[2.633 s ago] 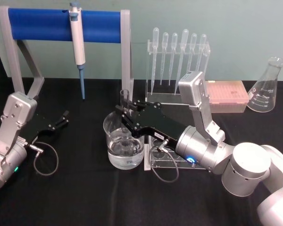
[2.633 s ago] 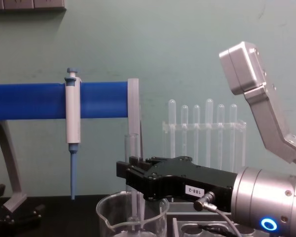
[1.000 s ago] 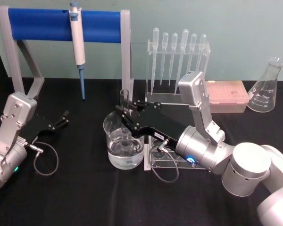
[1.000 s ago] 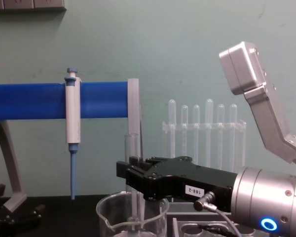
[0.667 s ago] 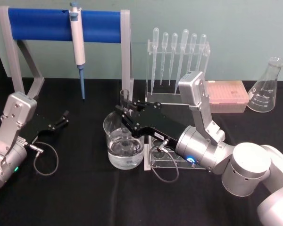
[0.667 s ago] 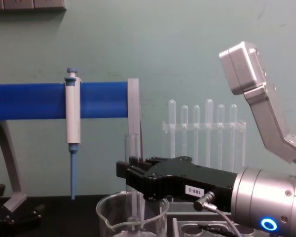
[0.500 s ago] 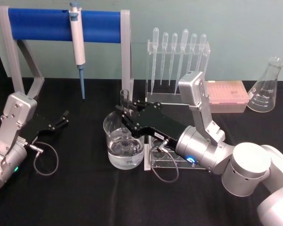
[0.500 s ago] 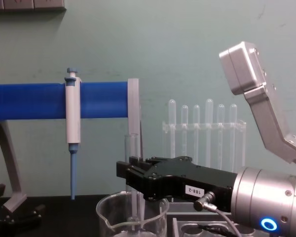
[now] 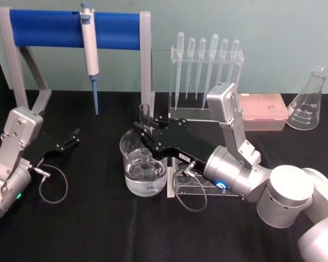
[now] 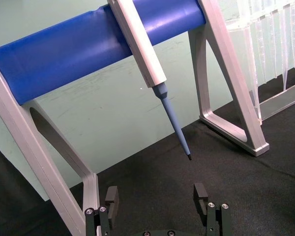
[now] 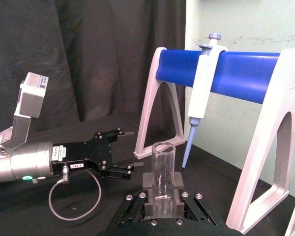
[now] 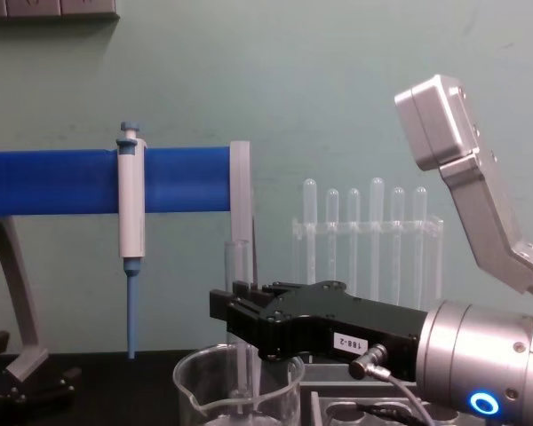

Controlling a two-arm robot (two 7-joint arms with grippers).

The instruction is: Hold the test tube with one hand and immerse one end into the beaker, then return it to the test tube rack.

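Note:
My right gripper [image 9: 144,132] is shut on the test tube [image 9: 144,113], which it holds upright over the beaker [image 9: 123,148]. In the chest view the test tube [image 12: 238,266] runs down past the black jaws of the right gripper [image 12: 224,312] into the beaker [image 12: 194,395], and its lower end is about at the surface of the clear liquid. The right wrist view shows the test tube [image 11: 162,164] clamped in the right gripper [image 11: 162,200]. Parked at the left over the black table, my left gripper [image 9: 72,137] is open with nothing in it, as the left gripper [image 10: 157,196] also appears in its own wrist view.
A stand with a blue bar [image 9: 49,27] carries a white-and-blue micropipette [image 9: 89,46] behind the beaker. A clear rack of plastic pipettes [image 9: 205,65], a pink tip box [image 9: 262,109] and a conical flask [image 9: 309,101] stand at the back right. A clear tube rack [image 9: 199,188] lies under my right wrist.

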